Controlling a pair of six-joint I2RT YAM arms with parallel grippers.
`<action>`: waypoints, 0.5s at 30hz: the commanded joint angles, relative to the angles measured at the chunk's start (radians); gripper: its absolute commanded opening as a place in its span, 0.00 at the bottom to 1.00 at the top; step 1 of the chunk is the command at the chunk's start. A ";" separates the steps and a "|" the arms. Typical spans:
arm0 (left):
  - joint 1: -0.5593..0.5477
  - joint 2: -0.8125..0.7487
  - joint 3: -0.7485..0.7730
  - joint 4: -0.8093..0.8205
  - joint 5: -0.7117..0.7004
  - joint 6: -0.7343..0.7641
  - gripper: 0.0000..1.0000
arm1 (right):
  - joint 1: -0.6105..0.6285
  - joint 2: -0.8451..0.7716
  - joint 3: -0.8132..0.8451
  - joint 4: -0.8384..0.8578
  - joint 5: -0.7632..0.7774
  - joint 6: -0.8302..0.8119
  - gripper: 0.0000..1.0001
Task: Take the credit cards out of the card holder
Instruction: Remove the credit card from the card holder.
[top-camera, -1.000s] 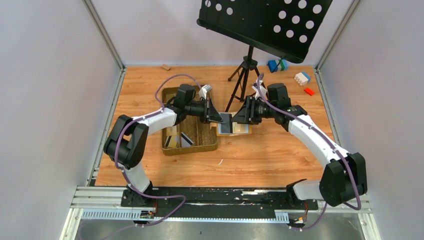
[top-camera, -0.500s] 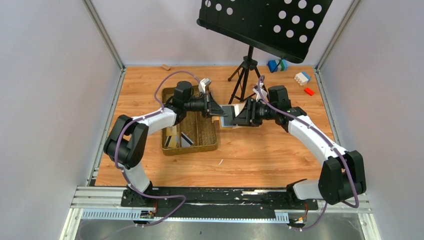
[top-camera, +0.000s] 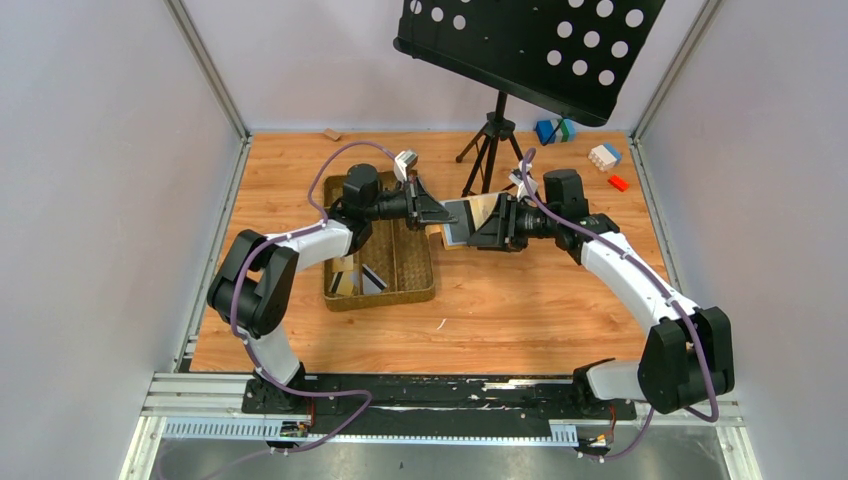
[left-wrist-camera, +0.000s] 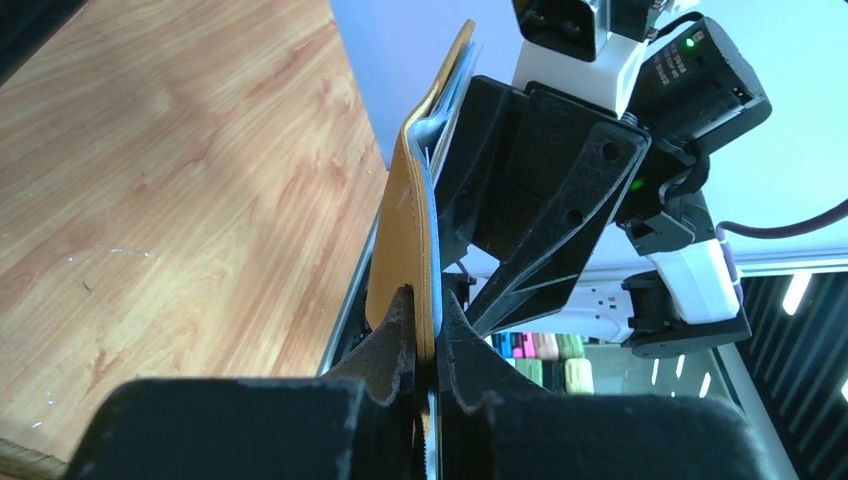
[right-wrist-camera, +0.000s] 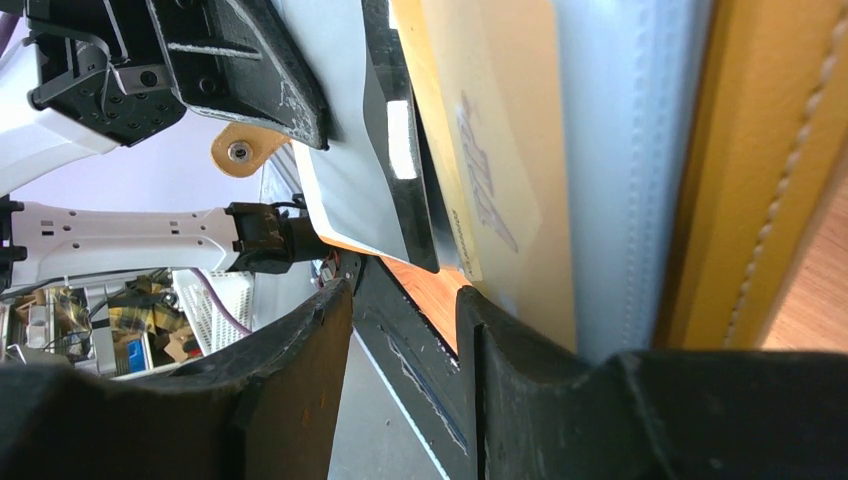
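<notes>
Bright, even overhead light casts faint shadows on the orange-brown wooden tabletop (top-camera: 520, 300), while the right wrist view shows the mustard-yellow stitched card holder (right-wrist-camera: 745, 180) slightly soft.

Top cam sits high up behind the arm bases (top-camera: 290, 395), looking down and forward over the whole desk (top-camera: 540, 300), so that's the far, wide one. Left wrist cam rides right behind the left hand (left-wrist-camera: 425, 310) and looks out along its fingers (left-wrist-camera: 390, 340), super close. Right wrist cam does the same from behind the right hand (right-wrist-camera: 405, 320), facing the opposite way. All three catch the card holder (top-camera: 462, 215) up between the two hands, and each wrist view also gets the other hand.
</notes>
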 joint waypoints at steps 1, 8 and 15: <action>-0.005 -0.037 -0.002 0.130 0.032 -0.067 0.00 | -0.012 -0.002 0.022 0.019 -0.007 -0.011 0.43; -0.005 -0.033 0.001 0.115 0.039 -0.059 0.00 | -0.012 0.024 0.022 0.045 -0.023 0.005 0.43; -0.005 -0.031 -0.002 0.120 0.049 -0.062 0.00 | -0.012 0.047 0.014 0.075 -0.039 0.036 0.43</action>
